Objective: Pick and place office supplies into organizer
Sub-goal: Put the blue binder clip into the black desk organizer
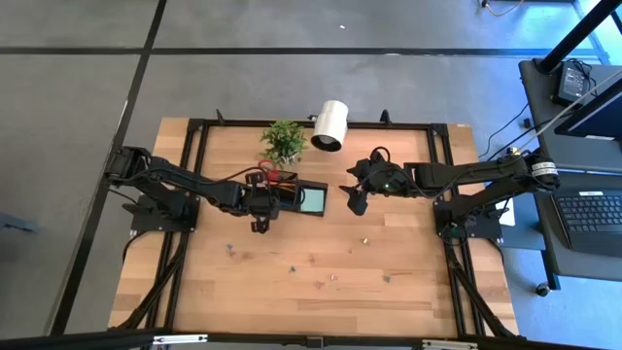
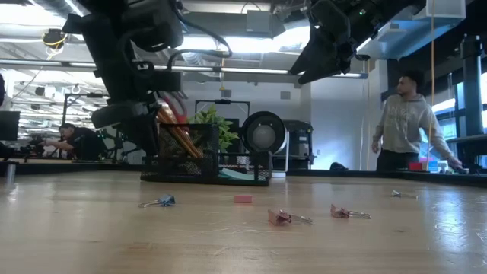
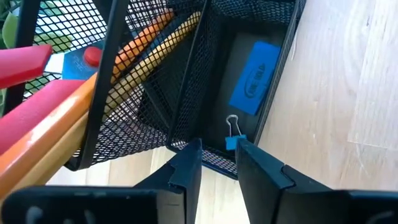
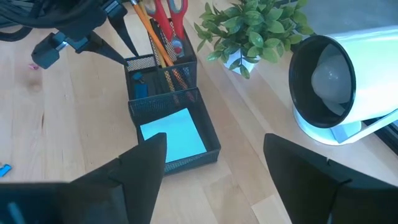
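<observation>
The black mesh organizer (image 1: 296, 197) stands on the table by the plant. Its tall part holds red-handled scissors (image 4: 168, 18) and pencils (image 3: 149, 37). A pale teal note pad (image 4: 174, 140) lies in the low tray. A blue piece (image 3: 255, 78) lies on the floor of a small compartment. My left gripper (image 3: 219, 152) slants down over that compartment's near wall, its fingers apart, with a small blue binder clip (image 3: 231, 140) right at their ends. My right gripper (image 4: 211, 168) hangs open above the table to the organizer's right, holding nothing. My left gripper has the binder clip's blue body (image 3: 231, 144) beside the inner edge of one fingertip (image 3: 245, 149). I cannot tell whether they touch. The clip's wire loop points away from the fingers, over the compartment's floor.
Several small clips (image 2: 280, 218) and a red piece (image 2: 243, 199) lie scattered on the near half of the table. A green potted plant (image 1: 284, 141) and a white lamp (image 1: 330, 124) stand at the far edge. A person (image 2: 403, 122) stands beyond the table.
</observation>
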